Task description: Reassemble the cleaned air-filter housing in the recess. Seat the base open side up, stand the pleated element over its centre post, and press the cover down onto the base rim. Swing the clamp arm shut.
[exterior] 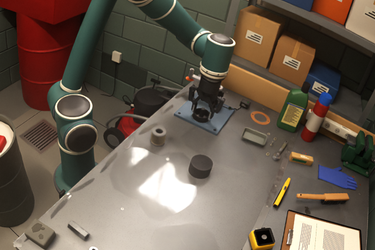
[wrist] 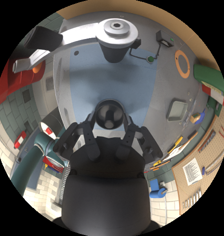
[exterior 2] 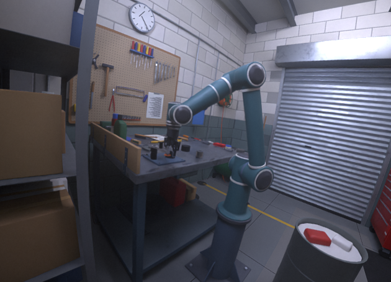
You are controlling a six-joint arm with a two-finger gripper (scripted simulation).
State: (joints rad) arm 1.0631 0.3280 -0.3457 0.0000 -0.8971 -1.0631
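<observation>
The dark housing base (exterior: 201, 114) (wrist: 109, 116) is partly hidden between my fingers; it sits open side up on the blue fixture plate (exterior: 204, 116) (wrist: 112, 86), its centre post showing inside. The pleated element (exterior: 158, 136), a short tan cylinder, stands on the bench left of the plate. The dark round cover (exterior: 200, 166) lies nearer the bench middle. The silver clamp arm (wrist: 67, 37) with its orange-tipped handle (exterior: 190, 74) is swung away from its pivot post (wrist: 116, 37) at the plate's far edge. My gripper (exterior: 203, 111) (exterior 2: 172, 150) (wrist: 109, 123) is open around the base.
Behind the plate runs a wooden backboard (exterior: 257, 87) under shelves of boxes. To the right lie an orange ring (exterior: 260, 117), a small tray (exterior: 254, 136), a green bottle (exterior: 293, 111) and a red-white can (exterior: 315, 117). The bench's left edge passes close by the plate.
</observation>
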